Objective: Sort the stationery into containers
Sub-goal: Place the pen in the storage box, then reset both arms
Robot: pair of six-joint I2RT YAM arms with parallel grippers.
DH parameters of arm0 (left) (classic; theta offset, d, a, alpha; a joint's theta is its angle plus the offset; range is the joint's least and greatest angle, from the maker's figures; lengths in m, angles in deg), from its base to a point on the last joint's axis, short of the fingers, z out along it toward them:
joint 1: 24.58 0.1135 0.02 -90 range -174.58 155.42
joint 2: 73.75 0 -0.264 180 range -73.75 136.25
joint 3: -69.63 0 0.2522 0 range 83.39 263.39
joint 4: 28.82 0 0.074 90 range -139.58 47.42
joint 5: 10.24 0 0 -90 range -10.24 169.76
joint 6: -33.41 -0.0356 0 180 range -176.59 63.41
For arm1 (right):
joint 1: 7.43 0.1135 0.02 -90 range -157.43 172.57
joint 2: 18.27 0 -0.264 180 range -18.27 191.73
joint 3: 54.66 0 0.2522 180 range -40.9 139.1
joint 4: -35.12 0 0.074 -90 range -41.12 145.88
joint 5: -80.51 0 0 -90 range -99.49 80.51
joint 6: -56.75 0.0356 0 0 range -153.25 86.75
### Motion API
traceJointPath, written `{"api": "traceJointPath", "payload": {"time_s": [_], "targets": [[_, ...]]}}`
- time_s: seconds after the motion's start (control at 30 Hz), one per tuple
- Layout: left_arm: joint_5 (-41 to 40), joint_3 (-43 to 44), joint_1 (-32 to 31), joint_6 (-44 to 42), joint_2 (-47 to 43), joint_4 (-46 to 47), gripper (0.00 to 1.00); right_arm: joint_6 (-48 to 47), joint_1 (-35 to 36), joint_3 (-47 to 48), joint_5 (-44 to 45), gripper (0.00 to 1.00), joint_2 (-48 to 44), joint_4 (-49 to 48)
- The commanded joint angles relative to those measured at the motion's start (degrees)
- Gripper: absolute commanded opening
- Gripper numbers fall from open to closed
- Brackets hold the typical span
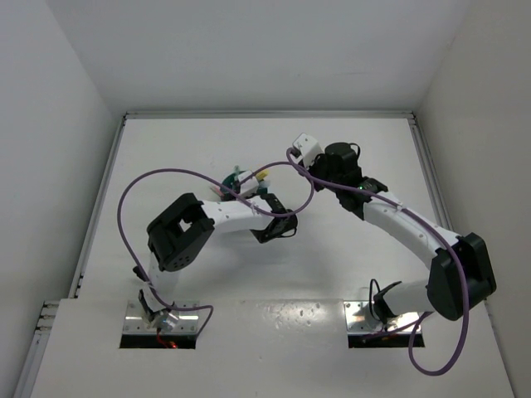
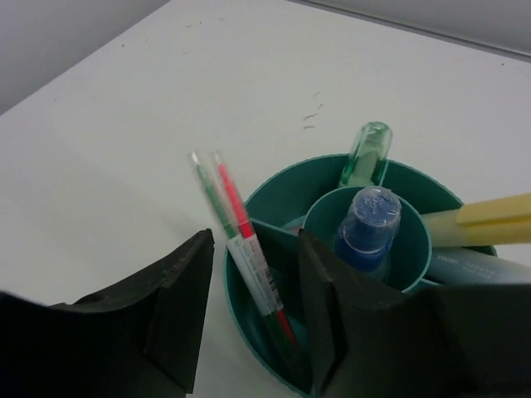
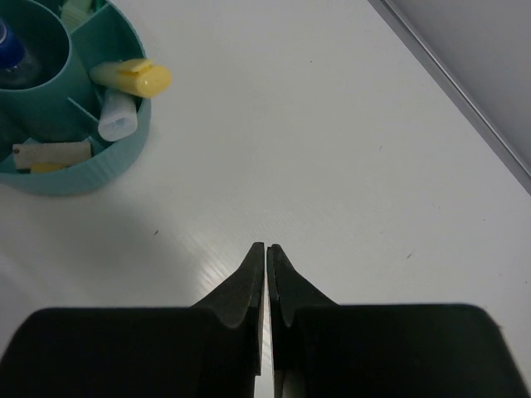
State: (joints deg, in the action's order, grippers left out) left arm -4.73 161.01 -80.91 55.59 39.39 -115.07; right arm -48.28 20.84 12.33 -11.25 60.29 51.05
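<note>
The round teal tub (image 2: pixel 286 186) holds a blue-capped bottle (image 2: pixel 369 220) in its centre cup, a mint-green stick (image 2: pixel 365 153), a yellow stick (image 2: pixel 489 217), and a red and a green thin pen (image 2: pixel 236 220) standing in an outer compartment. My left gripper (image 2: pixel 253 240) is open just above the tub, one finger outside the rim and one inside, with the pens between them untouched. My right gripper (image 3: pixel 265 246) is shut and empty over bare table, to the right of the tub (image 3: pixel 108 166). In that view the tub shows the yellow stick (image 3: pixel 133 77), a pale stick (image 3: pixel 118 118) and a tan block (image 3: pixel 50 153).
In the top view the tub (image 1: pixel 239 182) sits mid-table under the left gripper (image 1: pixel 249 197), with the right gripper (image 1: pixel 315 166) close on its right. White walls enclose the table on three sides. Purple cables loop over both arms.
</note>
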Motion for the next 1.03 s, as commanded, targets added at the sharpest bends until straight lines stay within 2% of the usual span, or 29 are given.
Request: {"api": "traceJointPath", "payload": {"time_s": [0.0,0.1,0.3,0.4,0.47,0.5,0.53,0.57,0.6,0.63,0.67,0.7,0.73,0.77,0.8,0.83,0.87,0.9,1.0], "targets": [[-5.8,0.9,-0.5,13.9,-3.4,-2.0,0.53,0.8,-0.1,0.0,-1.3,0.03,-0.9,-1.7],[-5.8,0.9,-0.5,13.4,-3.9,-2.0,0.55,0.8,-0.7,0.0,-1.3,0.03,-0.9,-1.7],[-8.5,2.1,-1.8,9.7,-10.4,-2.0,0.56,0.8,-0.7,0.0,-2.4,0.03,-0.9,-1.2],[-9.8,2.6,-3.5,6.8,-13.6,-2.0,0.56,0.8,-0.7,0.0,-3.6,0.07,-0.9,-0.6],[-9.8,2.6,-5.4,4.9,-17.0,-2.0,0.56,0.8,-0.7,0.0,-4.2,0.17,-0.9,-0.6],[-9.8,2.6,-6.1,4.0,-18.1,-2.0,0.56,0.8,-0.7,0.0,-4.8,0.25,-0.9,-0.6],[-9.8,1.8,-7.6,3.1,-20.9,-2.0,0.56,0.8,-0.7,0.6,-4.8,0.57,-0.9,0.1],[-9.8,1.3,-8.3,1.0,-22.5,-2.0,0.56,0.2,-0.7,0.6,-6.1,0.76,-1.4,0.1],[-8.5,0.8,-8.9,-1.1,-24.2,-2.0,0.56,0.2,-0.7,0.6,-6.6,1.0,-1.4,0.7],[-7.5,0.8,-8.9,-3.7,-25.9,-2.0,0.73,0.7,-0.7,0.6,-6.6,1.0,-1.9,0.2],[-4.8,0.8,-8.9,-9.5,-29.7,-2.0,0.82,2.5,-0.7,0.6,-6.6,1.0,-1.9,0.2],[-2.4,0.8,-7.5,-26.5,-31.8,6.2,0.99,3.9,-0.7,1.2,-5.3,1.0,-1.9,0.2],[1.3,0.8,-5.8,-26.7,-34.3,6.3,1.0,5.3,-0.7,1.2,-5.3,1.0,-1.9,0.2],[6.6,-4.2,-3.8,-55.4,-41.2,26.1,1.0,6.6,-0.7,1.7,-4.2,1.0,-1.9,0.2],[21.1,-7.5,-1.3,-64.9,-45.2,34.2,1.0,9.5,-0.7,1.7,-3.3,1.0,-1.9,0.2],[29.0,-11.3,3.0,-77.4,-49.5,46.5,1.0,10.0,-0.7,0.5,-2.6,1.0,-3.3,-0.8],[35.9,-17.3,5.0,-80.4,-53.4,49.7,1.0,10.0,-0.7,-0.1,-2.5,1.0,-4.2,-1.7],[44.3,-19.5,7.6,-82.7,-59.5,51.6,1.0,10.0,-0.7,-0.9,-1.4,1.0,-5.1,-2.4],[52.6,-23.0,11.0,-88.4,-64.2,53.8,1.0,11.7,-0.7,-2.0,1.6,1.0,-8.2,-3.0]]}}
